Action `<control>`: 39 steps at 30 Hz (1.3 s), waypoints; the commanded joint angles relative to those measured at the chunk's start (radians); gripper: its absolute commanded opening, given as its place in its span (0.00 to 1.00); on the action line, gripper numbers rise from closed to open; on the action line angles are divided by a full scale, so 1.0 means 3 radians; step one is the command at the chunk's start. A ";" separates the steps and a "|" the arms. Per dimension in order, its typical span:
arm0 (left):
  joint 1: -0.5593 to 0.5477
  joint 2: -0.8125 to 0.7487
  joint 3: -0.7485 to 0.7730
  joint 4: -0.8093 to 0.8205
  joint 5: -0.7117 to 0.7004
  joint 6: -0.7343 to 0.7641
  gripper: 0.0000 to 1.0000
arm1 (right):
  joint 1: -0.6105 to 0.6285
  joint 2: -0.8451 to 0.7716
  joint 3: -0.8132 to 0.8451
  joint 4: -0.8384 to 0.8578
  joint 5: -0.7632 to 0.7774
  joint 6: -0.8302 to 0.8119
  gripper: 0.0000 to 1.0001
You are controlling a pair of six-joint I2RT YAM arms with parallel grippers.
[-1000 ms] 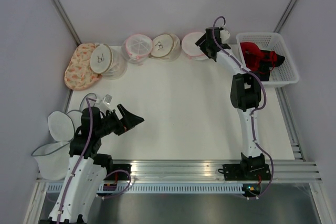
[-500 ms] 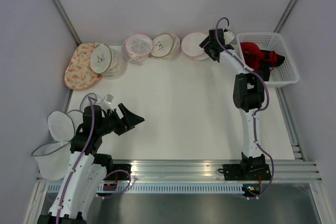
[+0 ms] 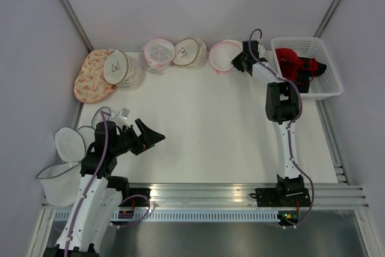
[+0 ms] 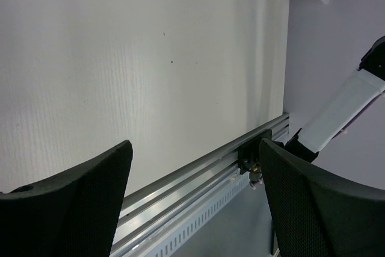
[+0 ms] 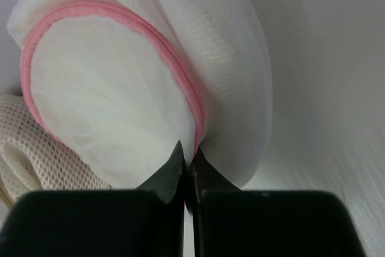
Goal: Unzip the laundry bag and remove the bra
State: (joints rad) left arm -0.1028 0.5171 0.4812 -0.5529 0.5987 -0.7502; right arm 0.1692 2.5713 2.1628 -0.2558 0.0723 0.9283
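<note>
The laundry bag (image 3: 224, 56) is a round white mesh pouch with a pink zipper rim (image 5: 174, 70), lying at the back of the table. My right gripper (image 3: 242, 61) reaches in from the bag's right side. In the right wrist view the gripper (image 5: 187, 154) is shut, its tips pinching the laundry bag (image 5: 120, 100) at the pink rim. The bra is hidden. My left gripper (image 3: 153, 138) hovers open over the near left of the table, and in its wrist view the gripper (image 4: 195, 167) has nothing between its fingers (image 4: 319, 203).
Several other round mesh bags (image 3: 157, 55) and a floral one (image 3: 91, 76) line the back edge. A white basket (image 3: 328, 88) with red and black garments stands at the back right. White mesh pieces (image 3: 69, 142) and a bin (image 3: 57, 182) sit at the near left.
My right gripper has moved down and closed on the bag's pink rim. The bag has tilted up toward it. The left arm has stayed put.
</note>
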 commanded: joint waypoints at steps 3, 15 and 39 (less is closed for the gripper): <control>-0.0010 -0.0051 0.0078 0.0013 -0.0037 0.0057 0.88 | -0.0180 -0.0593 -0.0699 0.0213 -0.0394 -0.0230 0.00; -0.0015 -0.0154 -0.0157 0.0829 0.0340 -0.0306 0.88 | -0.0109 -0.2525 -0.3633 0.1383 -0.2131 -0.0078 0.00; -0.1579 0.0888 -0.0300 0.2410 -0.0563 -0.1268 0.96 | 0.0801 -0.4485 -0.5434 0.2228 -0.2532 0.0853 0.01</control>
State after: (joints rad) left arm -0.5251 0.7315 0.3683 0.0303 0.5709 -1.0622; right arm 0.3904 1.2701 0.5587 0.2893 -0.6662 1.1168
